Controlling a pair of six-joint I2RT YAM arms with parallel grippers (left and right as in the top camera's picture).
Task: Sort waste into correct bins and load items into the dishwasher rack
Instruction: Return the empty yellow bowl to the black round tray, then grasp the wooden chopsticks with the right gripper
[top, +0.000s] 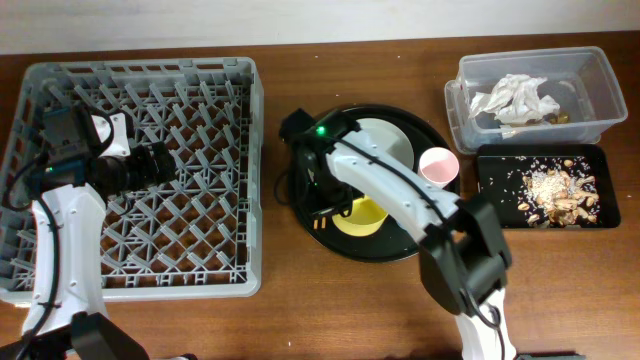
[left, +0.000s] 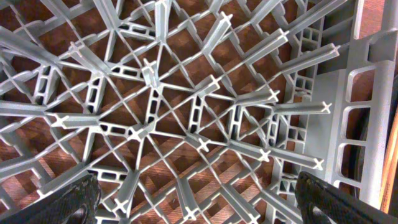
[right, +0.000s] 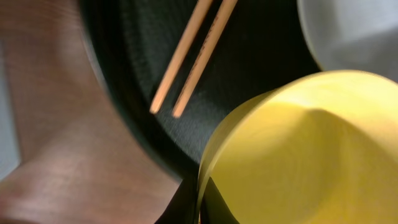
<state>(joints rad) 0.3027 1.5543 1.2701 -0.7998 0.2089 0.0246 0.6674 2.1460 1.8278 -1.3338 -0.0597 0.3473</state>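
Note:
The grey dishwasher rack (top: 140, 68) fills the left side and holds nothing that I can see. My left gripper (top: 172, 160) hangs open and empty over its pegs (left: 199, 112), fingertips wide apart (left: 199, 202). My right gripper (top: 335, 205) is shut on the rim of the yellow bowl (top: 365, 216), one finger inside and one outside (right: 200, 205). The bowl (right: 311, 155) hangs over the front left of the round black tray (top: 400, 245). The brown chopsticks (right: 193, 56) lie on that tray beside the bowl. The grey plate (top: 392, 140) and the pink cup (top: 438, 165) are also on it. The blue cup and the spoon are out of view.
The clear tub (top: 600, 80) at the back right holds crumpled white napkins (top: 515, 100). The flat black tray (top: 495, 200) in front of it holds tan food scraps (top: 560, 192). Brown table (right: 74, 155) shows between the round tray and the rack.

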